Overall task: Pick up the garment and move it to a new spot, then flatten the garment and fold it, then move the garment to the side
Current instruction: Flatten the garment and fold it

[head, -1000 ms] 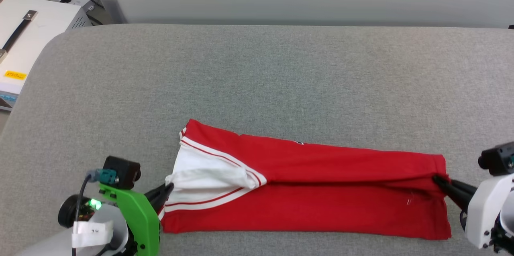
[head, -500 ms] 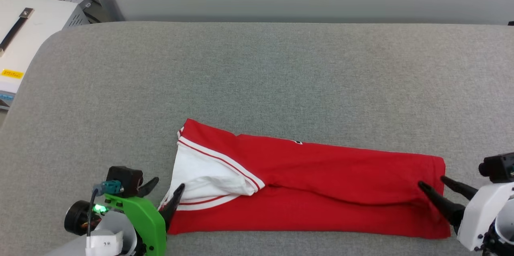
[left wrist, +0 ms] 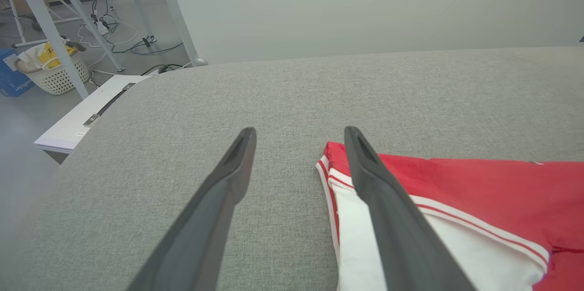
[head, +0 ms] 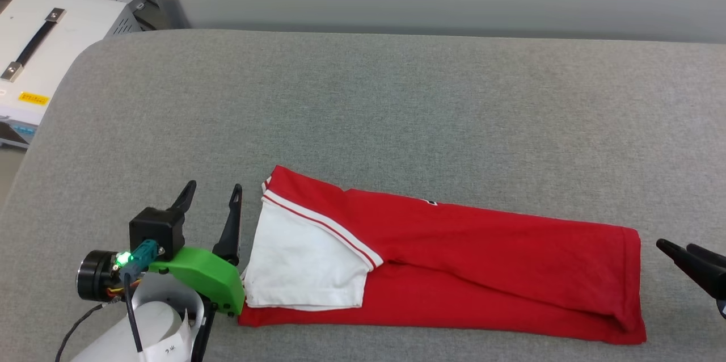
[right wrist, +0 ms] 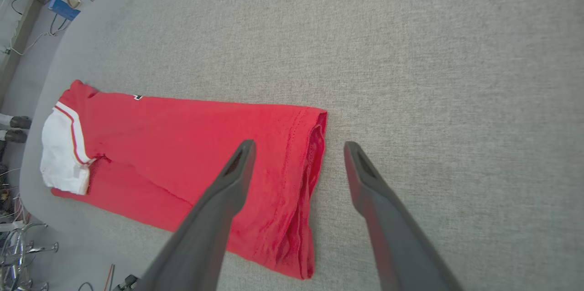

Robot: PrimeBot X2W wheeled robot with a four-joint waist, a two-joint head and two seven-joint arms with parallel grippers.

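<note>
Head view: the garment (head: 482, 260) lies as a long red band across the near part of the grey desk (head: 397, 112). It is doubled lengthwise, with its white sleeve (head: 300, 265) lying on top at the left end. A second ago both grippers pinched its ends. Now the left gripper (head: 214, 186) stands just beside the sleeve with its fingers spread wide, and the right gripper (head: 675, 245) sits clear of the hem end, fingers apart and empty.

Left wrist view: the wide fingers (left wrist: 228, 181) frame bare desk. The striped sleeve trim (left wrist: 328, 177) passes under one finger, ungripped.

Right wrist view: the open fingers appear on either side of the layered hem (right wrist: 315, 168), holding nothing.

The lengthwise fold looks released and done; a crosswise fold and the move aside probably remain.
</note>
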